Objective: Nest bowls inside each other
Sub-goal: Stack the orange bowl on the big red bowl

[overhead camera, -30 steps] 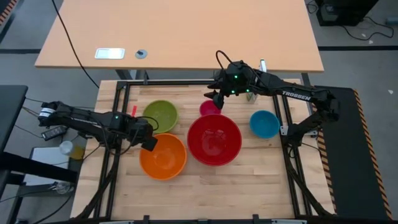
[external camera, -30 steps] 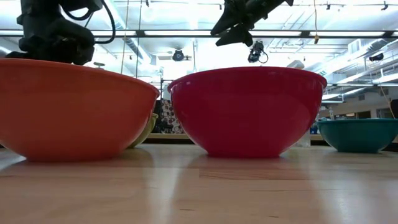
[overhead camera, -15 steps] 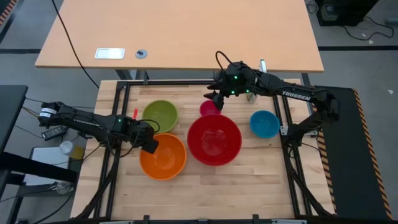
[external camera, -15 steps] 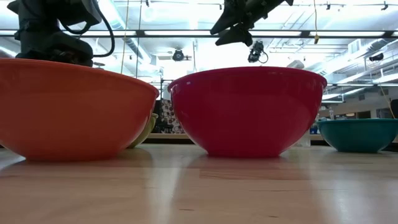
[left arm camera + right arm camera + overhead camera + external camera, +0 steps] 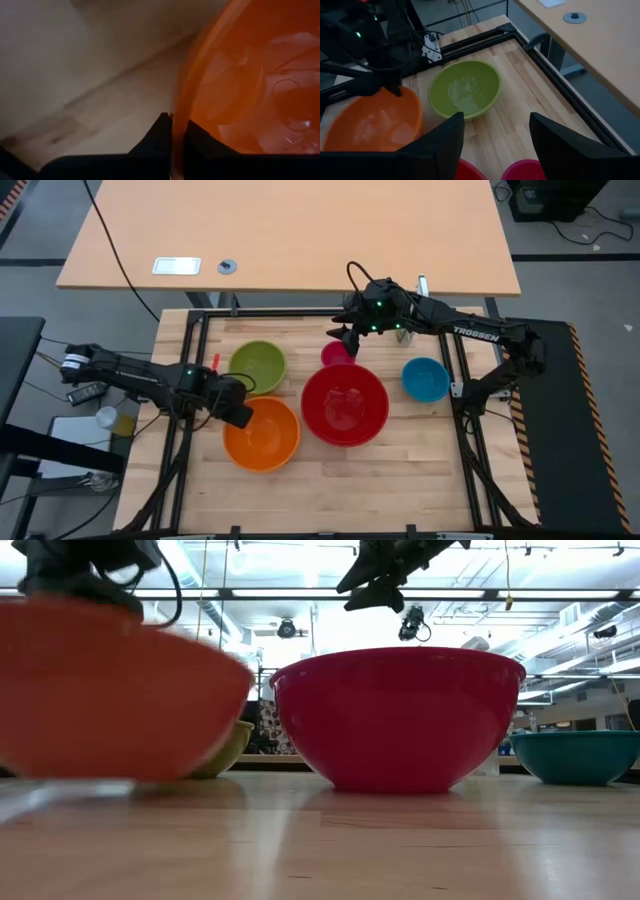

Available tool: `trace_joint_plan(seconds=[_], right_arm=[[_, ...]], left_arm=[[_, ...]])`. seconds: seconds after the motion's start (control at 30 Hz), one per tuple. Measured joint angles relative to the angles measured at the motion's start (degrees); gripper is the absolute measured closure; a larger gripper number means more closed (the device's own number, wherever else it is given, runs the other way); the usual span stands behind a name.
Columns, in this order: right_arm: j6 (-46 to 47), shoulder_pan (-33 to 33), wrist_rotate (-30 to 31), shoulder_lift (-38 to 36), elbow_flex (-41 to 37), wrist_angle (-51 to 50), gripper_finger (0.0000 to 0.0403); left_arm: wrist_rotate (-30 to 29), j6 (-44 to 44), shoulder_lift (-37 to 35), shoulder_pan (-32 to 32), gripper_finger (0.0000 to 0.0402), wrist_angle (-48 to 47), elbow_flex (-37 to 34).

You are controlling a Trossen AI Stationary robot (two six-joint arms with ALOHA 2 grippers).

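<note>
The left tool [image 5: 238,412] has its two fingers pinched together on the rim of the orange bowl [image 5: 263,434], at the edge of that bowl nearest the left arm. In the left wrist view the dark fingers [image 5: 159,135] straddle the thin orange wall, one inside and one outside. In the low view the orange bowl [image 5: 115,690] shows blurred, with a gap of light under its base, so it sits clear of the counter [image 5: 400,455]. Just beyond the left tool lies the lime green bowl [image 5: 258,365], resting on the counter and close to the orange one's far edge.

The right tool [image 5: 350,338] hangs with its fingers spread wide and nothing between them. It sits above the pink-magenta bowl [image 5: 337,354], which stands just past the far rim of the red bowl [image 5: 345,403]. The red bowl rests upright in the middle of the counter, beside the orange bowl. The blue bowl [image 5: 425,379] stands apart, to the side of the right tool and nearer the right arm's base. From the right wrist, the spread fingers [image 5: 447,137] frame bare counter and the rims of the pink-magenta bowl and the red bowl.
</note>
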Motion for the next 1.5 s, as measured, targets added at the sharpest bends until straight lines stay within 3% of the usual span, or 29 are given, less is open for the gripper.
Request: trace_joint_plan(seconds=[0.37, 0.73, 1.1, 1.5], right_arm=[[-0.1, 0.0, 0.0, 0.0, 0.0, 0.0, 0.0172], [2.8, 0.0, -0.7, -0.5, 1.9, -3.4, 0.0184], [-0.2, -1.3, 4.5, -3.6, 5.0, -15.7, 0.0217], [9.2, -0.6, 13.6, -17.9, 1.3, -30.8, 0.0218]], left_arm=[[-0.3, 1.4, -7.9, 1.2, 0.0385, -1.2, 7.9], [-1.8, 11.8, -4.4, 9.6, 0.0387, -2.3, 19.8], [3.0, 35.3, 18.7, 20.9, 0.0388, -1.1, 34.8], [9.1, 57.1, 48.4, 24.5, 0.0388, -1.3, 57.7]])
